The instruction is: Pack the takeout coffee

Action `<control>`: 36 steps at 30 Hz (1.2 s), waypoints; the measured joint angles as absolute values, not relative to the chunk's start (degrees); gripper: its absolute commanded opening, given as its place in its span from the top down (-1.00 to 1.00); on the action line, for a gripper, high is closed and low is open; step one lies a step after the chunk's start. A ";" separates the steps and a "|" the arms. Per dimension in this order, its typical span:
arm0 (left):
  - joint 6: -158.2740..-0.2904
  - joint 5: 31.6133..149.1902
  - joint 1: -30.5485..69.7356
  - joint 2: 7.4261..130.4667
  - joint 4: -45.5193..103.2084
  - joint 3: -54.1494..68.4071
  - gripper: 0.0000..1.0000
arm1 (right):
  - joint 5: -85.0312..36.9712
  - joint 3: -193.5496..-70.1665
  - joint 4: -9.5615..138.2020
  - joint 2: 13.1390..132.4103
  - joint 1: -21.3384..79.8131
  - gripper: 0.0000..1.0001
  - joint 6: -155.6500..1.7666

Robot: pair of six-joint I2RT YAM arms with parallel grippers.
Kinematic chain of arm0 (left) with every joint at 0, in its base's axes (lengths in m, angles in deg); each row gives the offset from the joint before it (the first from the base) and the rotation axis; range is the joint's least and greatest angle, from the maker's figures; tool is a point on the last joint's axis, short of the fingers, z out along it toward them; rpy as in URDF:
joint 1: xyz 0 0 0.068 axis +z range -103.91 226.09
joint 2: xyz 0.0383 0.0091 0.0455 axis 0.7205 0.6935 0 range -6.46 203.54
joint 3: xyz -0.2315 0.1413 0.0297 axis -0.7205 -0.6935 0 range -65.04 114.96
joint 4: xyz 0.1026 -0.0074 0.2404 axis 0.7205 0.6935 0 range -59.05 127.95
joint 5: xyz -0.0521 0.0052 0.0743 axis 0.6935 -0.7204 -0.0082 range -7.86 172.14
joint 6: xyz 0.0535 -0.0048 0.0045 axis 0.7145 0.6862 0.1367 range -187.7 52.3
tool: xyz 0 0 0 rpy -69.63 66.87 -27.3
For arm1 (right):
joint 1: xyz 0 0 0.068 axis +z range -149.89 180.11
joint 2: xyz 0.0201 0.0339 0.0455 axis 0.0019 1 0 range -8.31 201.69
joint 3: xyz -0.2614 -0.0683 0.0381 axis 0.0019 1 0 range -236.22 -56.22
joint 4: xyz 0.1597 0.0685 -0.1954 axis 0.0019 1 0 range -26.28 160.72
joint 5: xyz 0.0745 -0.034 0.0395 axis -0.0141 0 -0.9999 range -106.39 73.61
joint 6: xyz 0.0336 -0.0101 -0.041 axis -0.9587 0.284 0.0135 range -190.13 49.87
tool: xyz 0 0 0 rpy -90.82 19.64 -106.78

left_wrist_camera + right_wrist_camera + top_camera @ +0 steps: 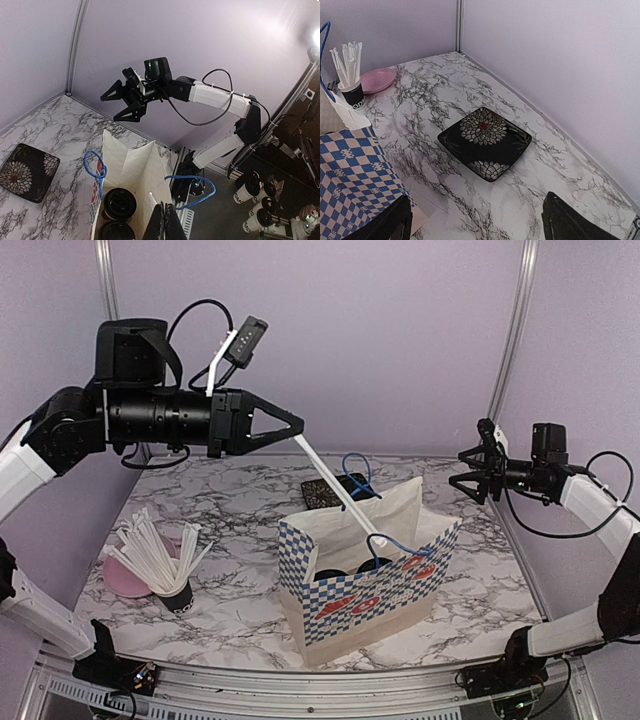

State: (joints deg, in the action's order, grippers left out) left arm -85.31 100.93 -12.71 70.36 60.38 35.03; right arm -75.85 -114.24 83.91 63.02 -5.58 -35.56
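Takeout coffee cups [119, 202] in the checkered bag [360, 605] — left fingers [275, 418] tight on a white stick [335, 480], right fingers [560, 220] apart.

Item count, per kind:

- Coffee cups [118, 202] w/ black lids: qty 2, lower centre of left wrist view, inside the bag.
- Blue-check paper bag [370, 605]: qty 1, centre-bottom of top view.
- Black floral plate [485, 142]: qty 1, mid-frame.
- Pink dish [128, 575]: qty 1, lower left.
- Black cup [178, 598] holding white sticks [150, 550]: qty 1; sticks approx. a dozen+, exact no. unreadable.
- Single white stick [340, 490] outside that cup: qty 1.
- Grippers: qty 2, i.e. left gripper [298, 426] and right gripper [458, 468].
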 measured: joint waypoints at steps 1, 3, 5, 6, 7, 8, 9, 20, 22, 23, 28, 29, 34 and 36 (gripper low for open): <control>-85.26 100.88 -13.74 70.82 57.71 32.63 1.00 | -75.85 -114.22 83.93 63.02 -5.58 -0.74 -35.56; -84.83 99.83 -15.36 72.19 53.45 29.87 1.00 | -75.83 -114.13 83.95 63.02 -5.61 -0.74 -35.54; -83.91 98.06 -16.82 73.77 49.38 28.04 1.00 | -75.81 -114.09 83.93 63.02 -5.58 -0.75 -35.52; -83.45 97.39 -17.43 74.40 47.55 27.27 1.00 | -75.79 -114.09 83.93 62.98 -5.58 -0.75 -35.47; -82.93 96.40 -17.96 75.03 45.82 26.66 1.00 | -75.70 -114.07 83.93 62.96 -5.58 -0.74 -35.36; -82.47 95.51 -18.40 75.73 43.96 26.09 1.00 | -75.63 -114.02 83.91 62.91 -5.58 -0.75 -35.34; -82.03 94.89 -18.77 76.52 42.39 25.68 1.00 | -75.59 -114.00 83.93 62.89 -5.58 -0.75 -35.28; -79.73 91.81 -20.65 91.80 36.84 29.61 0.39 | -75.26 -113.67 84.00 62.89 -5.61 -0.75 -34.34; -79.10 91.68 -20.84 93.37 38.17 31.34 0.25 | -75.26 -113.67 84.02 62.89 -5.58 -0.75 -34.16; -78.60 91.68 -20.91 93.52 39.13 31.97 0.20 | -75.26 -113.67 84.04 62.89 -5.58 -0.74 -34.07; -76.17 89.50 -21.04 91.10 42.59 33.76 0.01 | -75.26 -113.65 84.35 62.89 -5.58 -0.75 -33.62; -75.63 88.49 -21.04 89.83 43.59 33.65 -0.01 | -75.24 -113.65 84.35 62.89 -5.58 -0.75 -33.48; -73.86 79.53 -21.04 80.37 50.19 32.08 -0.03 | -75.24 -113.65 84.37 62.89 -5.58 -0.74 -33.07; -74.05 75.16 -21.04 76.41 54.37 31.62 -0.03 | -75.24 -113.65 84.37 62.89 -5.58 -0.74 -32.98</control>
State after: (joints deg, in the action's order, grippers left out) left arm -74.05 75.16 -21.04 76.41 54.37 31.62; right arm -75.24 -113.65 84.37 62.89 -5.58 -32.98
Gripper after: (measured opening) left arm 0.512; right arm 0.874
